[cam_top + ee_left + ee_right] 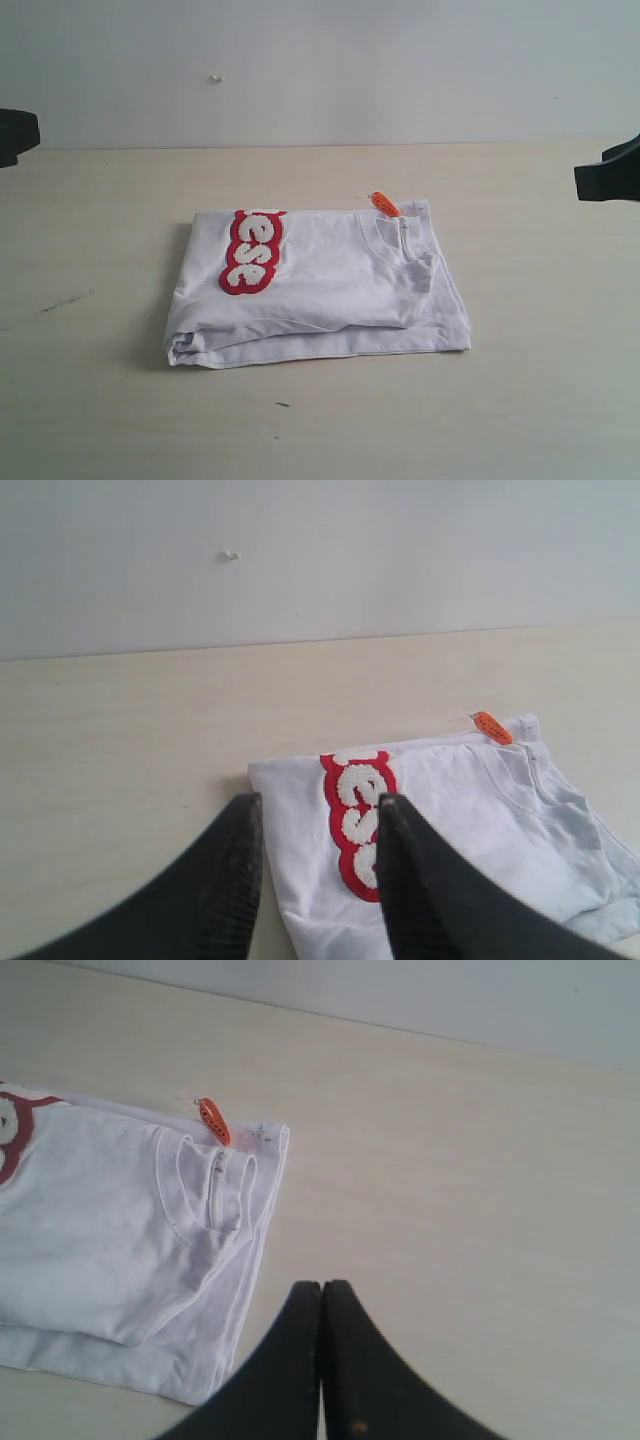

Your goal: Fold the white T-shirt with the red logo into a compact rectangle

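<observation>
On the surface [540,400] lay one white T-shirt [340,285], folded at its middle, one red logo [250,252] and one orange tag [384,204] showing (a stray nudge could have spilled its loose layers), my left fingers [235,880] apart and empty, my right fingers [300,1340] pressed together.
</observation>
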### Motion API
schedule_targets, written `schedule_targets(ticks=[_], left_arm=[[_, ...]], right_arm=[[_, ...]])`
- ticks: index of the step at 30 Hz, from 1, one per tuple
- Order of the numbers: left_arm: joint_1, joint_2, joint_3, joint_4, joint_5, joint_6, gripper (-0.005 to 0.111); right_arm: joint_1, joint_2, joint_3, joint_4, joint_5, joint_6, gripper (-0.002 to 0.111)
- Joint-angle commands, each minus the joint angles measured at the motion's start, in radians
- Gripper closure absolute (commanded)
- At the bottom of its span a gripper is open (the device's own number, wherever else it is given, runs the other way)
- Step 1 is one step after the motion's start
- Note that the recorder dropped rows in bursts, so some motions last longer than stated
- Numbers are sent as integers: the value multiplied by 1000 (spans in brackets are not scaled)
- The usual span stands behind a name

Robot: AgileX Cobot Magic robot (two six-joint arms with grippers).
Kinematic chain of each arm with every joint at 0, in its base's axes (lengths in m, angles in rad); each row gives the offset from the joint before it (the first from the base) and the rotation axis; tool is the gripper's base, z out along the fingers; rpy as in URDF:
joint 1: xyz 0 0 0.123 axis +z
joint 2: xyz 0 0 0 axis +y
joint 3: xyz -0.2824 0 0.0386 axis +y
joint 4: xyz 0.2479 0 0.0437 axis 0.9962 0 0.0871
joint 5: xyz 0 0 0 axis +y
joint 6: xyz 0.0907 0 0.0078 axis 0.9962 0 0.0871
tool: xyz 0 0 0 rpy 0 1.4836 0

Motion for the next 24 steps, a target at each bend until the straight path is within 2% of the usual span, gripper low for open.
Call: schedule_targets(ticks=[1,13,18,24], left_arm=[[2,-6,4,-12,-1,-3,68],[2,-6,4,-12,-1,-1,68],[2,-33,5,27,-5,116,68],[10,-188,79,27,-18,295,68]], right_arm=[[2,-4,2,2,-15,2,108],[2,-4,2,2,-13,0,108],[2,-4,2,2,-13,2,108],[2,-4,2,2,-13,0,108]])
